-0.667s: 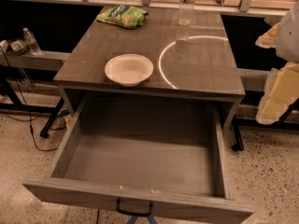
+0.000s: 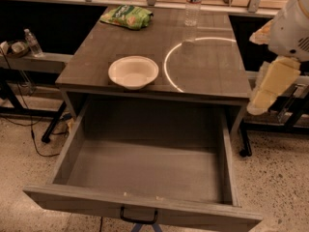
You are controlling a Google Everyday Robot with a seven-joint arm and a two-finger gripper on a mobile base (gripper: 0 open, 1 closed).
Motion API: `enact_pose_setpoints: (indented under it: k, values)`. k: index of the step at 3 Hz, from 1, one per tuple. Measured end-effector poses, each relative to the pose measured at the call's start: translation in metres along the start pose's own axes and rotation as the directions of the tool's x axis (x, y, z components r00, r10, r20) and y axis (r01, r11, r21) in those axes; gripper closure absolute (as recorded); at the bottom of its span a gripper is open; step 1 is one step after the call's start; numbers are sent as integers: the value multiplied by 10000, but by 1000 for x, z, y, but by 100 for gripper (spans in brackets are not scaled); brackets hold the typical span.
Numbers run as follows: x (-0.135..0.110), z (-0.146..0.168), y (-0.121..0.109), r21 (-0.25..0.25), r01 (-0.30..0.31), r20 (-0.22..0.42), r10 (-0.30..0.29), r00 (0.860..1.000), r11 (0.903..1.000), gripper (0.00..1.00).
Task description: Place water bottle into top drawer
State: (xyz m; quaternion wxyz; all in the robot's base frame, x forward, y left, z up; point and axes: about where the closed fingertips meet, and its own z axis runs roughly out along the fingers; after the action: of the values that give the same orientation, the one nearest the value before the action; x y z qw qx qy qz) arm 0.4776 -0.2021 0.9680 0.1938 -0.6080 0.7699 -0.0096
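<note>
The water bottle point(image 2: 193, 7) stands upright at the far edge of the table, clear plastic with a label band near its top. The top drawer point(image 2: 145, 170) is pulled wide open below the tabletop, with nothing inside and its black handle point(image 2: 139, 217) at the front centre. My gripper point(image 2: 258, 105) hangs on the white and cream arm at the right, beside the table's right edge, well short of the bottle and above the floor.
A white bowl point(image 2: 133, 71) sits near the table's front edge. A green snack bag point(image 2: 127, 16) lies at the far left. A smaller clear bottle point(image 2: 33, 42) stands on a side shelf at left. A bright ring of light point(image 2: 166, 66) marks the tabletop.
The arm with my gripper has moved a little left and up, closer to the table's right edge. The bottle, bowl and drawer have not moved.
</note>
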Motion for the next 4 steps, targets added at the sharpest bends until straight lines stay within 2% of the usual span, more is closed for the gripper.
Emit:
enact_pose_setpoints:
  k: [1,2,3,4]
  values:
    - [-35,37,-73,809,36,866,-107,9962,9967,0]
    - [-58,56,-139,1938,-75,1508,-223,9883,9810,0]
    - [-83,61,-191,2685,-370,2411,-300,9700,9626,0]
    - [-88,55,-202,2914,-514,2673,-297,9632,9552,0]
